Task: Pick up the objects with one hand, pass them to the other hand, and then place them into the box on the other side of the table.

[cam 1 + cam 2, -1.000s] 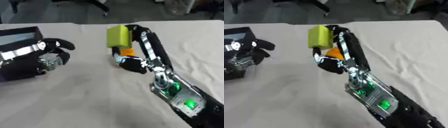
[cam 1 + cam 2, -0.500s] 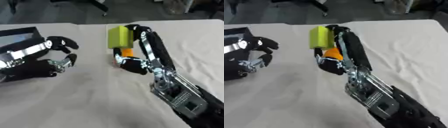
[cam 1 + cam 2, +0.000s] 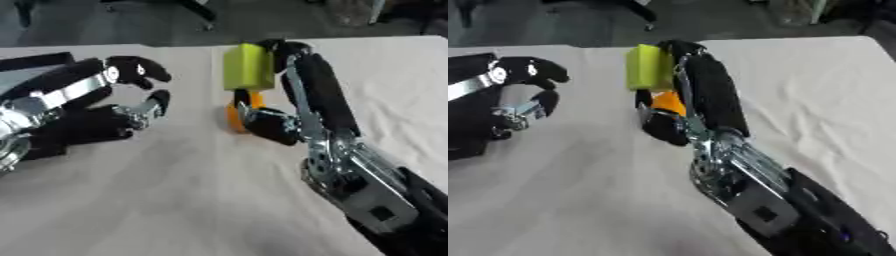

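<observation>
My right hand (image 3: 293,95) holds a yellow-green block (image 3: 248,67) with an orange piece (image 3: 238,114) on the table below it, fingers and thumb curled round the block above the middle of the cloth-covered table (image 3: 175,200). My left hand (image 3: 105,105) hovers to their left, fingers spread and curved, holding nothing, a short gap away from the block. A dark box (image 3: 31,62) shows at the far left, mostly behind the left arm.
The beige cloth is wrinkled at the right side (image 3: 411,115). Beyond the table's far edge is dark floor with chair legs (image 3: 197,10). My right forearm (image 3: 359,180) crosses the lower right of the table.
My left hand has moved right and up toward the block and opened its fingers wider. The right hand has stayed nearly still with only the block in it.
</observation>
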Tool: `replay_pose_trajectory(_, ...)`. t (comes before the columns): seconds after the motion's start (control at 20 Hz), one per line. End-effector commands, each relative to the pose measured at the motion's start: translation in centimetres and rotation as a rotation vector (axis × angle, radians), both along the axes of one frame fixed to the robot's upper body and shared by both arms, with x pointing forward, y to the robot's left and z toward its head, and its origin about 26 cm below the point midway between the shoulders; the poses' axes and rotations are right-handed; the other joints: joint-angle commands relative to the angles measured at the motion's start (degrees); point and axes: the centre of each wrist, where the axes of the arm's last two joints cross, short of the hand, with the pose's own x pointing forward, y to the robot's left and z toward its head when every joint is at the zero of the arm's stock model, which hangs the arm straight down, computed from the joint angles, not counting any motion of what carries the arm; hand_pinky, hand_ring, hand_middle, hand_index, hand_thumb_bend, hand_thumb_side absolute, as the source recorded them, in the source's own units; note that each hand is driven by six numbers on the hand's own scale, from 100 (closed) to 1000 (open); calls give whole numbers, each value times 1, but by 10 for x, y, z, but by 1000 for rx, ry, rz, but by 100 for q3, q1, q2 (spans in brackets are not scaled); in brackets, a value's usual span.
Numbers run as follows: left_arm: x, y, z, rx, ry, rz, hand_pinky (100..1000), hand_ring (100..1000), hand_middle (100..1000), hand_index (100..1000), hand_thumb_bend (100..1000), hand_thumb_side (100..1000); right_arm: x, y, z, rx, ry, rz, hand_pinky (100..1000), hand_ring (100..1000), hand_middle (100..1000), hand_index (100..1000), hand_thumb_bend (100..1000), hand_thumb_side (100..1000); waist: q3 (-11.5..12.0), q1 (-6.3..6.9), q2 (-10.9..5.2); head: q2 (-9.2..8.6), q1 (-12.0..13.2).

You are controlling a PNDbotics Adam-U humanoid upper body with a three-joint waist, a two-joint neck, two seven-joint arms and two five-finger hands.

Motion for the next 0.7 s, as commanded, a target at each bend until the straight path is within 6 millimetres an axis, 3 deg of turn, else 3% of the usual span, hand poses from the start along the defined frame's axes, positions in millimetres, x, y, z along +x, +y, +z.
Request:
replay_pose_trajectory(0.05,-4,-6,7,-2,-7,-3,1000,886,928,928,100,880,-3,-3,12,-6,-76,-71,787,684,593,586,100,100,29,81,-131,21,0)
replay_pose_trajectory(0.25,-5,-12,9,-16,-5,-7,1000,890,931,935,100,838,-3,-2,14,-58,-107,-96,792,690,597,590,100,100,62,84,-132,49,-38)
replay_pose_trajectory(0.35,-5,-13,9,-27,-7,0,1000,898,937,938,100,730,-4,0,15,-83,-117,-103,791,689,596,589,100,100,72,82,-126,56,-49)
replay_pose_trajectory(0.45,-5,-14,9,-43,-5,7,1000,904,938,940,100,505,-4,1,16,-104,-123,-110,791,688,595,587,100,100,79,81,-120,61,-57)
replay_pose_trajectory(0.5,-6,-15,9,-52,-3,8,1000,904,938,939,100,455,-5,2,16,-112,-126,-113,791,688,594,587,100,100,81,83,-117,58,-59)
replay_pose_trajectory(0.55,-6,-15,9,-59,-1,8,1000,903,934,939,100,316,-5,2,17,-119,-127,-116,790,686,593,585,100,100,84,85,-114,56,-60)
replay_pose_trajectory(0.6,-6,-16,9,-65,-1,6,1000,901,929,937,100,260,-5,3,17,-124,-128,-119,790,686,593,585,100,100,88,87,-111,54,-61)
replay_pose_trajectory(0.7,-6,-18,10,-78,0,2,1000,900,925,931,100,257,-5,3,18,-137,-127,-122,790,686,593,585,100,100,94,91,-107,51,-66)
